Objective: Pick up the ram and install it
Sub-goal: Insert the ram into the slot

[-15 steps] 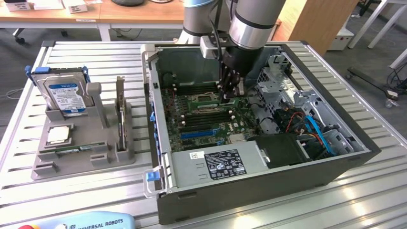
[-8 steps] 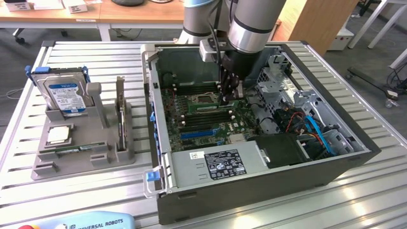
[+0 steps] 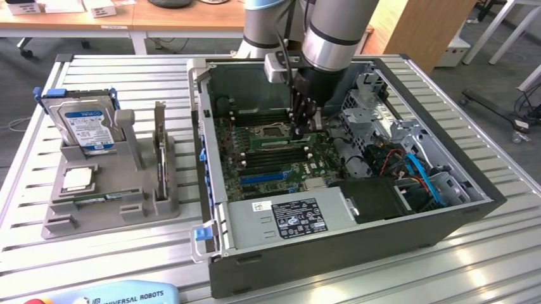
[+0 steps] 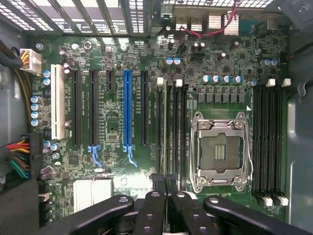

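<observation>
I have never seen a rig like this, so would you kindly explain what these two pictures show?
The grey jointed column in the exterior view is a robot arm. It reaches down into an open computer case that lies on a slatted metal table. Its gripper is down close to the green motherboard.

The other picture comes from a camera on the arm's wrist, looking down at that board. The black bars are the gripper's fingers, shut together over the long black memory slots, beside the empty processor socket. Whether a thin ram is pinched between them I cannot tell.

On the exterior view's left, a grey holder carries a hard drive, a square processor chip and a green circuit-board stick.
</observation>
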You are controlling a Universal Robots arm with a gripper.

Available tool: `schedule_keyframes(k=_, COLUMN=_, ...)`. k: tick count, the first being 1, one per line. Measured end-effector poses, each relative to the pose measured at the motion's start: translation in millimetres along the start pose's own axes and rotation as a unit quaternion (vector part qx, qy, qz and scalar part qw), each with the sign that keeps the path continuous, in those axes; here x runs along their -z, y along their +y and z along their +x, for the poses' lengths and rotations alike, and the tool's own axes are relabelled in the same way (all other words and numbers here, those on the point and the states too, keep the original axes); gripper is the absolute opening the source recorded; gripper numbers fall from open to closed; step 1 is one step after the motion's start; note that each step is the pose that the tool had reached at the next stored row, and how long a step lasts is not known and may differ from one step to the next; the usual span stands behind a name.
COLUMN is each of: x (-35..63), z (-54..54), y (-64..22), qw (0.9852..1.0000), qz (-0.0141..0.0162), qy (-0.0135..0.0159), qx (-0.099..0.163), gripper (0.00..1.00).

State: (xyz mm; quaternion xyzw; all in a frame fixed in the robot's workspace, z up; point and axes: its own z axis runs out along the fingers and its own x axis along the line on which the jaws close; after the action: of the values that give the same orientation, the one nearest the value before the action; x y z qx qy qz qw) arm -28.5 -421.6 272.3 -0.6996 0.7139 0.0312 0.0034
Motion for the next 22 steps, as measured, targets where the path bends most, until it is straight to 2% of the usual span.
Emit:
schedule_keyframes(k=11, x=-12.3, z=-0.4, y=0.2, qw=1.0000, qz=0.0000, qy=0.0000, qx=0.000, gripper=0.12)
schedule_keyframes(k=22, x=-13.8, z=-1.6, y=0.3, qw=1.0000, qz=0.0000, qy=0.0000, qx=0.000, gripper=0.12)
